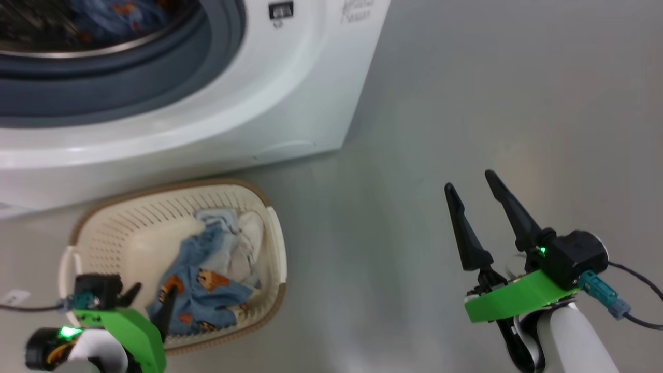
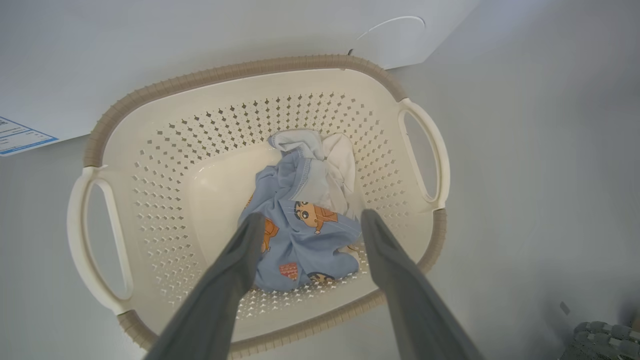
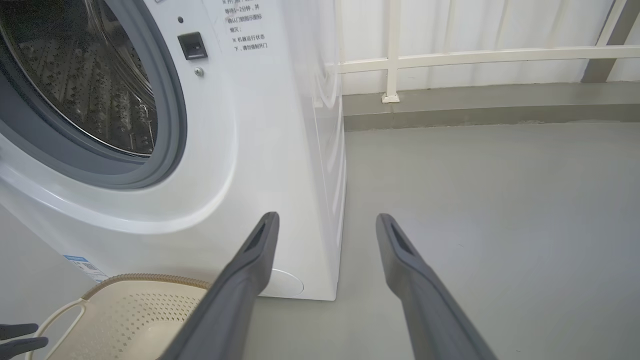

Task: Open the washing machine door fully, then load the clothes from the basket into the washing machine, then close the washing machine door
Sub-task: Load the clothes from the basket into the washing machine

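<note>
The washing machine (image 1: 290, 103) stands with its drum (image 1: 62, 31) uncovered, and some blue printed cloth (image 1: 119, 15) lies inside. The washing machine door is out of view. On the floor before it sits the cream basket (image 1: 103, 228) holding the clothes (image 1: 207, 285), a light blue bundle with cartoon figures and white cloth. My left gripper (image 1: 150, 303) hangs open over the basket's near side; in the left wrist view its fingers straddle the clothes (image 2: 300, 200) from above, apart from them. My right gripper (image 1: 469, 180) is open and empty over bare floor, right of the machine (image 3: 280, 125).
Grey floor (image 1: 492, 103) spreads to the right of the machine. A white railing (image 3: 450, 55) and a wall base run behind it. A round flap (image 3: 282, 282) and a blue label (image 3: 82, 265) sit low on the machine's front. A dark roller wheel shows nearby.
</note>
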{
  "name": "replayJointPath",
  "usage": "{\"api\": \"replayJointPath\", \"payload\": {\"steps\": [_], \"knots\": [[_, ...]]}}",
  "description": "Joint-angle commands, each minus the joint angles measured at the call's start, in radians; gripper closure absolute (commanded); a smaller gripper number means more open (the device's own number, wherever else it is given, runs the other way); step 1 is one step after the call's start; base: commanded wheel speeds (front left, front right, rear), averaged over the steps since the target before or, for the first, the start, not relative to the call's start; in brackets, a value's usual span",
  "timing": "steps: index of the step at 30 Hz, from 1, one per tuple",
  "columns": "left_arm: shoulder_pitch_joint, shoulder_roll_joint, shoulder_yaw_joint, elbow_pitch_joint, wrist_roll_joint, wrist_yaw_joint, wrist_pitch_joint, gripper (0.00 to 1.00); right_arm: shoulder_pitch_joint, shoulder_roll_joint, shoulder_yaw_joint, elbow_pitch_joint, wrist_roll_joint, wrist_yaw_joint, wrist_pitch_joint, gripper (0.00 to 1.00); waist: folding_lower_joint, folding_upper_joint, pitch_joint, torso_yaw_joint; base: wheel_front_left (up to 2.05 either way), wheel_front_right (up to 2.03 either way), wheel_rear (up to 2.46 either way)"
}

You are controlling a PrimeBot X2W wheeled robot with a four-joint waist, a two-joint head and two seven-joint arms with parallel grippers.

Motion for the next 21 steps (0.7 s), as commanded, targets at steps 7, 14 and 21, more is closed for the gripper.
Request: {"api": "replayJointPath", "payload": {"steps": [7, 14, 21], "knots": [[-0.144, 0.065, -0.056, 0.124, -0.090, -0.001, 0.016, 0.00, -0.044, -0.002, 0.030, -0.048, 0.001, 0.002, -0.005, 0.00, 0.0000, 0.0000, 0.191, -0.073, 0.00, 0.00, 0.00], [-0.248, 0.105, -0.130, 0.252, -0.191, -0.001, 0.048, 0.00, -0.066, -0.002, 0.041, -0.067, -0.004, 0.002, -0.005, 0.00, 0.0000, 0.0000, 0.273, -0.096, 0.00, 0.00, 0.00], [-0.337, 0.134, -0.179, 0.362, -0.236, -0.001, 0.029, 0.00, -0.077, -0.002, 0.046, -0.089, -0.008, 0.002, -0.005, 0.00, 0.0000, 0.0000, 0.342, -0.106, 0.00, 0.00, 0.00]]}}
